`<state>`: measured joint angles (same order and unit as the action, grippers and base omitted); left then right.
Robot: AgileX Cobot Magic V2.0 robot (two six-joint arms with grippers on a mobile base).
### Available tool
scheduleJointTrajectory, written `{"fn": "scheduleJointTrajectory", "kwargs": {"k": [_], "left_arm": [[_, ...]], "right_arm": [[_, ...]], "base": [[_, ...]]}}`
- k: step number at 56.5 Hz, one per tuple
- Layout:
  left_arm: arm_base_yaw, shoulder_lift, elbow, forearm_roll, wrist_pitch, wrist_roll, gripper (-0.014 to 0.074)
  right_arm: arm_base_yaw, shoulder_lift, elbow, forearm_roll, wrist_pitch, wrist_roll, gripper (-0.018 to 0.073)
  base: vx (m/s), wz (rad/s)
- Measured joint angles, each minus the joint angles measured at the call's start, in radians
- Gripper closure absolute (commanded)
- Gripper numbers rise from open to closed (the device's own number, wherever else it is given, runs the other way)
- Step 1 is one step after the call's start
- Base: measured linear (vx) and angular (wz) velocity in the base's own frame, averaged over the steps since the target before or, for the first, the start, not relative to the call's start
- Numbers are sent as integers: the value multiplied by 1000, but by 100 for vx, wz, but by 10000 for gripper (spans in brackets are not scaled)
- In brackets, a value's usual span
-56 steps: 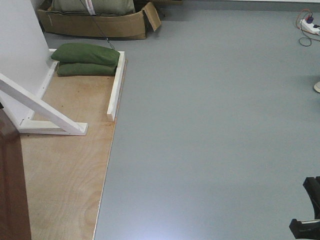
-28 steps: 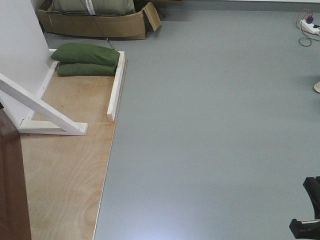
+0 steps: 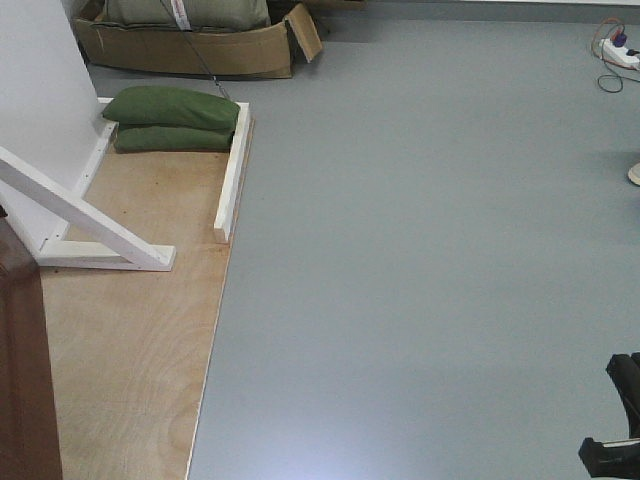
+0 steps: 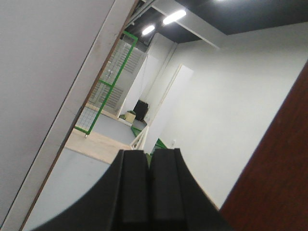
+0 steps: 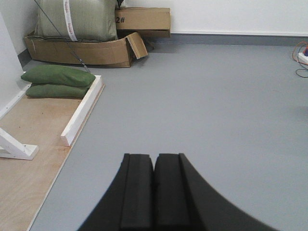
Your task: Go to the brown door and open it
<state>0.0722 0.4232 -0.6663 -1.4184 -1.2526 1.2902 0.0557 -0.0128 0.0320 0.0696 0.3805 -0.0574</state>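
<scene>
Only a reddish-brown strip of the brown door (image 3: 22, 370) shows, at the front view's bottom left, standing on the plywood base (image 3: 130, 340). Its handle is out of view. In the left wrist view the same door (image 4: 281, 178) fills the lower right corner. There my left gripper (image 4: 149, 153) is shut with nothing in it, pointing through the gap between the door and a pale grey panel (image 4: 43, 72). My right gripper (image 5: 154, 156) is shut and empty over bare grey floor. A black piece of the right arm (image 3: 615, 430) shows at the front view's bottom right.
A white slanted brace (image 3: 90, 220) and a white batten (image 3: 232, 170) lie on the plywood. Two green sandbags (image 3: 175, 118) sit behind them, and a cardboard box (image 3: 190, 45) beyond. A power strip with cables (image 3: 620, 50) lies far right. Grey floor (image 3: 430, 250) spreads to the right.
The brown door's visible top corner sits slightly lower in the front view. Both grippers remain shut and nothing else has moved noticeably.
</scene>
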Motion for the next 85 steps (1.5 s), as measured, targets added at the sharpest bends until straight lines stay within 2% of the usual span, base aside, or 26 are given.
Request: {"fn": "scheduleJointTrajectory", "kwargs": {"k": [29,58,72,85], "left_arm": [[1,92,1,-72,1,0,600],[19,72,1,-78,126,0,600],[19,44,1,-76,260,0,600],[19,24,1,-68,494,0,600]], "right_arm": [[0,0,0,0,0,0,559],[0,0,0,0,0,0,559],[0,0,0,0,1,0,559],[0,0,0,0,1,0,559]], "base": [[0,0],[0,0],[0,0],[0,0]]}}
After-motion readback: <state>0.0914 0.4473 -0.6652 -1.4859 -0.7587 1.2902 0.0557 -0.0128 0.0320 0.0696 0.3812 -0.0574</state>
